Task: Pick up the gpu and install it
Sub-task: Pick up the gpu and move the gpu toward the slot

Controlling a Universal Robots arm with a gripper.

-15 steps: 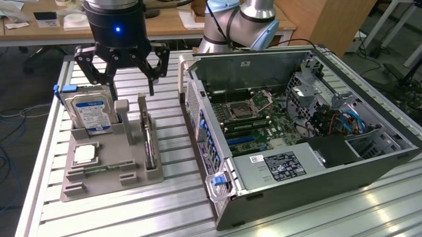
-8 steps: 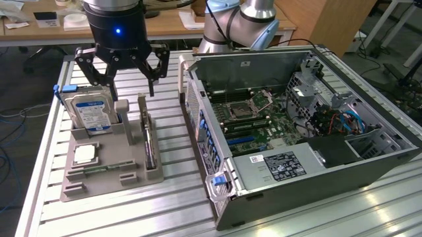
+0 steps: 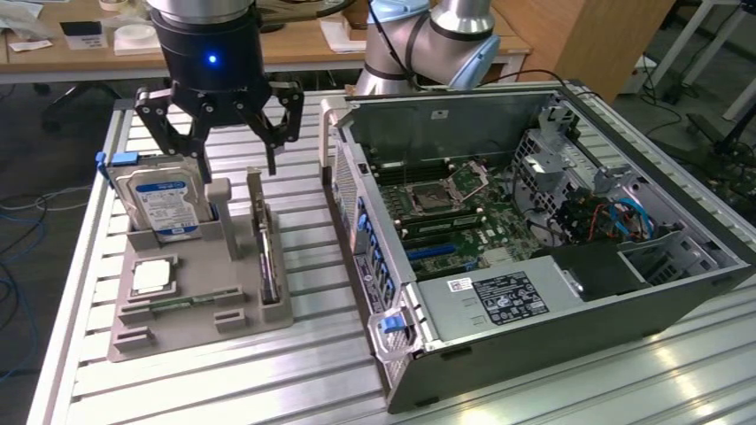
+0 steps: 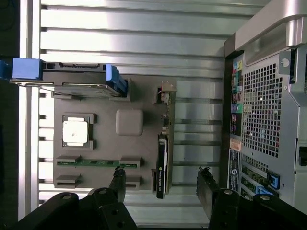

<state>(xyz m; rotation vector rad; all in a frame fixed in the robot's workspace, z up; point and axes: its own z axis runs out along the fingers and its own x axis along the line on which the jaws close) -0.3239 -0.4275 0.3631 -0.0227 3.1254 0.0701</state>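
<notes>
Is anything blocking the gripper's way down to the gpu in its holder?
Nothing visible does. The open gripper hangs above the gpu, which stands on edge in the grey holder; the hard drive sits apart, to the exterior view's left.

No legible txt: hard drive label [image 3: 165, 205], PSU sticker [image 3: 511, 299], white print on gpu [image 4: 162, 167] all too small to read.

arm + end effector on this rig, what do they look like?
End effector: black cylindrical body with a lit blue dot, under a silver wrist section. It has two black fingers on skeletal linkages. Arm: silver-grey tube segments with a pale blue joint cap.
</notes>
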